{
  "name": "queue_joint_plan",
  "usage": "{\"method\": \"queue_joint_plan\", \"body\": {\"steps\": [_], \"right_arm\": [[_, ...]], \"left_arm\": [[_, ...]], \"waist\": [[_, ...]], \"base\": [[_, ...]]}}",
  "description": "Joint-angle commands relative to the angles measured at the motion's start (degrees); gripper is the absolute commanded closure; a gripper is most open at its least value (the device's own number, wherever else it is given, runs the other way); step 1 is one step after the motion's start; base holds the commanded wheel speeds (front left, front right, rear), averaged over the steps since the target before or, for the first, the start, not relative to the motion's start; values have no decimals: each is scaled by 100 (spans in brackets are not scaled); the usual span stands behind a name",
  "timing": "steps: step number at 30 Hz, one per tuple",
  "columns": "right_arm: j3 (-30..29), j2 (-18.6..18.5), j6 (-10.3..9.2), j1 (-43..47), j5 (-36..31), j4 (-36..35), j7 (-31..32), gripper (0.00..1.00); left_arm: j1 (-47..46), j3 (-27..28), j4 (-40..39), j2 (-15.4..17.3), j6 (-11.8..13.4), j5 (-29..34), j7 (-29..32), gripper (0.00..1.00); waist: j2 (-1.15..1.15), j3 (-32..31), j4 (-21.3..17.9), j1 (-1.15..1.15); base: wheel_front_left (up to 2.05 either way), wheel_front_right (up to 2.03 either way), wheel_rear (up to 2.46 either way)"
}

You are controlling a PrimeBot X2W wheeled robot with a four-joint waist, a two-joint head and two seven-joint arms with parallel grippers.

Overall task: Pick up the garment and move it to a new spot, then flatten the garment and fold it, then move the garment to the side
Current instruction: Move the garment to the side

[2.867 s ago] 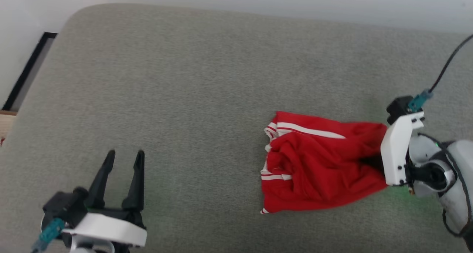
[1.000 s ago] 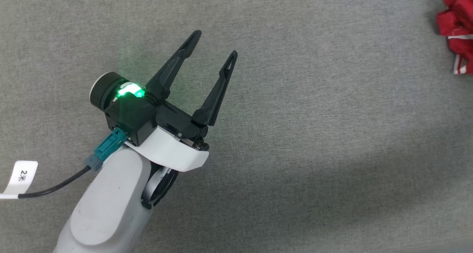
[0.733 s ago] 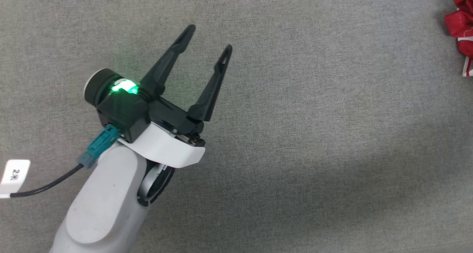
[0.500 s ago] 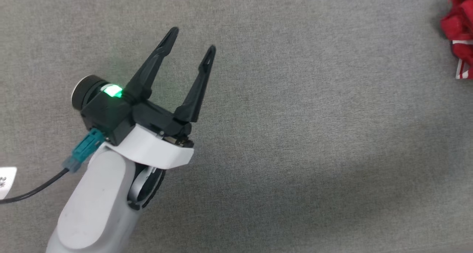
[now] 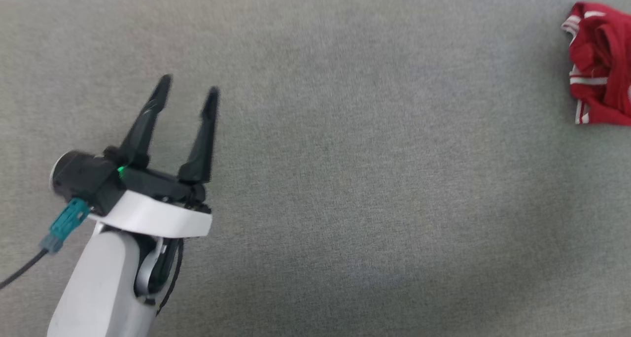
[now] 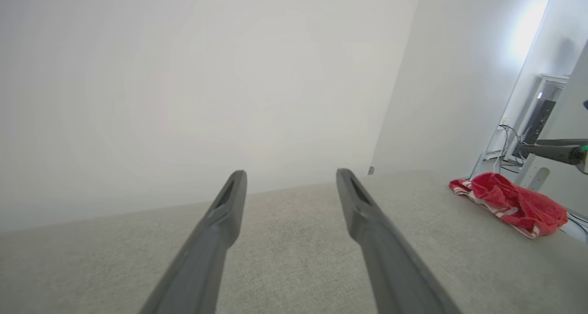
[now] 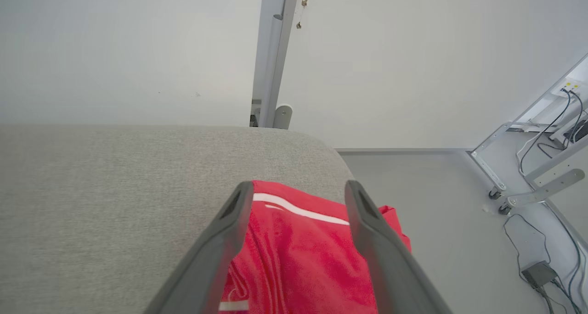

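The garment [image 5: 600, 63] is a bunched red heap with white stripes, lying at the far right of the grey cushion [image 5: 355, 169]. In the left wrist view the garment [image 6: 510, 204] rests well off to the right. My left gripper [image 5: 187, 88] hovers open over bare cushion at the left, nothing between its fingers. In the right wrist view my right gripper [image 7: 298, 187] stands open just above the garment [image 7: 303, 259], the red cloth showing between and below its fingers, which do not pinch it.
The cushion's rounded corner [image 7: 321, 144] ends close beside the garment, with grey floor [image 7: 436, 222], a metal frame on castors [image 7: 514, 185] and cables beyond. A white wall [image 6: 206, 89] runs behind the cushion. Wide bare cushion lies between my left gripper and the garment.
The head camera has shifted, bringing more of the garment into sight. My left gripper has drawn back toward the lower left. The garment, earlier gripped by my right gripper, now lies loose.
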Motion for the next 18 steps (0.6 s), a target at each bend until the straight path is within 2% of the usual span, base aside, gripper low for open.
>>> {"method": "queue_joint_plan", "body": {"steps": [1, 10, 18], "right_arm": [[22, 108, -1, 151, 203, -28, -104, 0], [686, 424, -1, 1155, 1071, -661, -839, 0], [1016, 508, -1, 2236, 1340, -1569, -1254, 0]], "left_arm": [[137, 105, 7, -43, -19, 90, -27, 0], [850, 786, -136, -243, -19, 451, -27, 0], [1598, 1344, -276, -430, -19, 570, -27, 0]], "waist": [[0, -185, 46, 0], [0, -784, 236, 0], [0, -1230, 452, 0]], "base": [[0, 0, 0], [0, 0, 0], [0, 0, 0]]}}
